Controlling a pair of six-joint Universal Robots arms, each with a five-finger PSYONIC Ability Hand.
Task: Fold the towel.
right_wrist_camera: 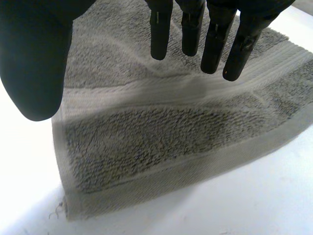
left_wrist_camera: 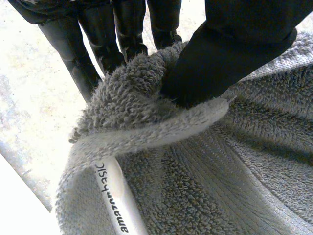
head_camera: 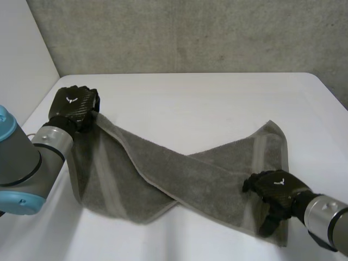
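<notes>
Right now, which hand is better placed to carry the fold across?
Left. The left hand pinches a corner of the grey towel; the right hand is open above the opposite end, gripping nothing.

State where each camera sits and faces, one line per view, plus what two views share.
Head view: behind and between the arms, looking down at table and towel; both arms, left hand, right hand.
Left wrist view: on that wrist, along the palm; left hand pinching a towel corner.
Right wrist view: on that wrist, along the palm; right hand open over a towel end.
All three share the towel.
</notes>
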